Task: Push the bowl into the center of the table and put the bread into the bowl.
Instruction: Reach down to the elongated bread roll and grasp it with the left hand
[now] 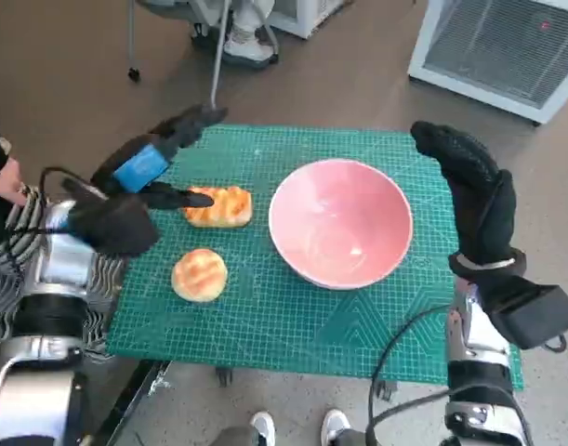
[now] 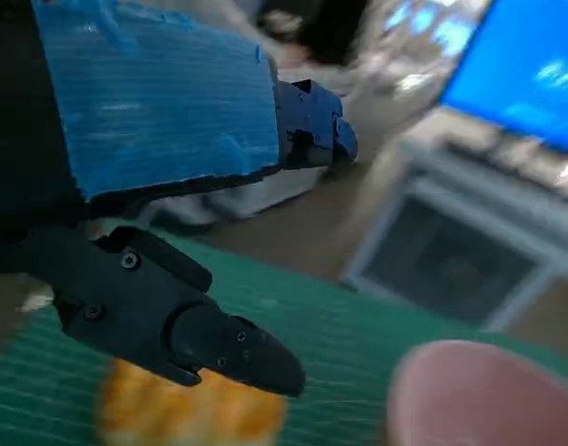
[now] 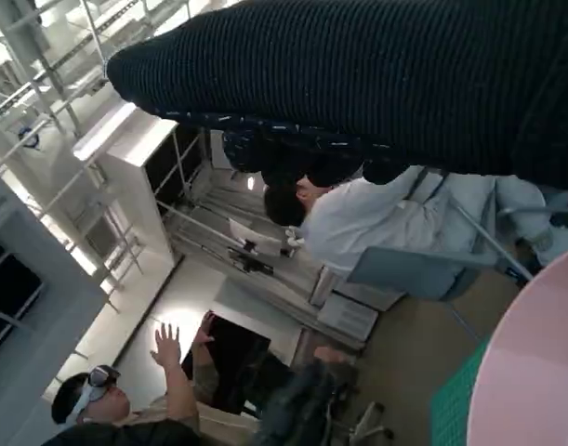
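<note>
A pink bowl (image 1: 340, 223) sits right of centre on the green-matted table (image 1: 293, 325), while two pieces of bread lie to its left: an oblong loaf (image 1: 218, 206) farther back and a round bun (image 1: 199, 275) nearer the front edge. The robot's left hand (image 1: 139, 177) hovers over the oblong loaf with fingers spread and nothing in them, apparently lining up a grasp; the left wrist view shows a fingertip (image 2: 237, 351) just above the blurred loaf (image 2: 186, 409). The gloved right hand (image 1: 474, 200) is held high above the table, well to the right of the bowl, fingers together and holding nothing, too high to nudge the bowl leftward. Open mat lies between bowl and bread, giving room for a short push, though the loaf sits close to that path. The bowl is empty.
</note>
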{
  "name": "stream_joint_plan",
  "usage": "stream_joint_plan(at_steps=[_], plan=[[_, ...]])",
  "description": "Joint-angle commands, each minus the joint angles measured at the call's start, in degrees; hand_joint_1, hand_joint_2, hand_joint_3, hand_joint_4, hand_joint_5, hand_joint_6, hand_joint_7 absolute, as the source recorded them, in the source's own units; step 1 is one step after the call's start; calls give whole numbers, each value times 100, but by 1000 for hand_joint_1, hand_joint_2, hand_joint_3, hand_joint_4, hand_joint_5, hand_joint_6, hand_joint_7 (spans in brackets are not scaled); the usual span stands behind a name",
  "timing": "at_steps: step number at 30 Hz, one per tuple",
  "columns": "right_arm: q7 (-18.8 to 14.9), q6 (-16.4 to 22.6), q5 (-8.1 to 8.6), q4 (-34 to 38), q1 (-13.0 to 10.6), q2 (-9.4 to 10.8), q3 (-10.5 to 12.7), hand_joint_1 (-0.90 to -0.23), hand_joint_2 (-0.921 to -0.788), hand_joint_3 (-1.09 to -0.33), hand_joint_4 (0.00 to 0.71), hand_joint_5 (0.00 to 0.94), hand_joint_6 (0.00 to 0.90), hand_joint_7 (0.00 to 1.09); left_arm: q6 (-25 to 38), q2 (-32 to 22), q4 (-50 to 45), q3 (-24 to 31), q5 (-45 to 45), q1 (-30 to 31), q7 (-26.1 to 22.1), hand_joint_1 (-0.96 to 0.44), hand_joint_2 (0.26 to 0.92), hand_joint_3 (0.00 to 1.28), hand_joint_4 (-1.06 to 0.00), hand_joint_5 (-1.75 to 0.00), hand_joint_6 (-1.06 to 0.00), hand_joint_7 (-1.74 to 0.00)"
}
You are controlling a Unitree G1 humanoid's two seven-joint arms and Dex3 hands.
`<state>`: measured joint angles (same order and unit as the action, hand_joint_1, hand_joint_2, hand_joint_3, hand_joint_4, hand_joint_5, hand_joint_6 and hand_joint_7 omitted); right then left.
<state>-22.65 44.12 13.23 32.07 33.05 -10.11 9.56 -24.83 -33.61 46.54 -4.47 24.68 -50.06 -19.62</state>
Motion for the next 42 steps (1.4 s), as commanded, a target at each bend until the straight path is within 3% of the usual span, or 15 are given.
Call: stream_joint_plan(at_steps=[1, 17, 31, 42], plan=[[25, -6, -18, 150, -25, 6, 7, -808, -921, -738, 167, 8, 130, 342, 121, 26, 480, -426, 285, -435, 25, -357, 763, 0, -57, 0, -222, -49], [17, -33, 19, 192, -53, 27, 15, -805, -921, -739, 175, 8, 119, 360, 866, 653, 2410, -1676, 1179, -1410, 446, -333, 751, 0, -83, -4, -235, -19], [93, -25, -48, 251, -74, 30, 15, -796, -921, -757, 175, 5, 104, 381, 1696, 1113, 3007, -2214, 1462, -1573, 477, -383, 753, 8, -70, 0, -238, -3], [143, -59, -65, 167, -120, 22, -3, -793, -921, -761, 176, 4, 95, 390, 2008, 1337, 3129, -2395, 1477, -1454, 761, -319, 752, 3, -116, -18, -261, -12]])
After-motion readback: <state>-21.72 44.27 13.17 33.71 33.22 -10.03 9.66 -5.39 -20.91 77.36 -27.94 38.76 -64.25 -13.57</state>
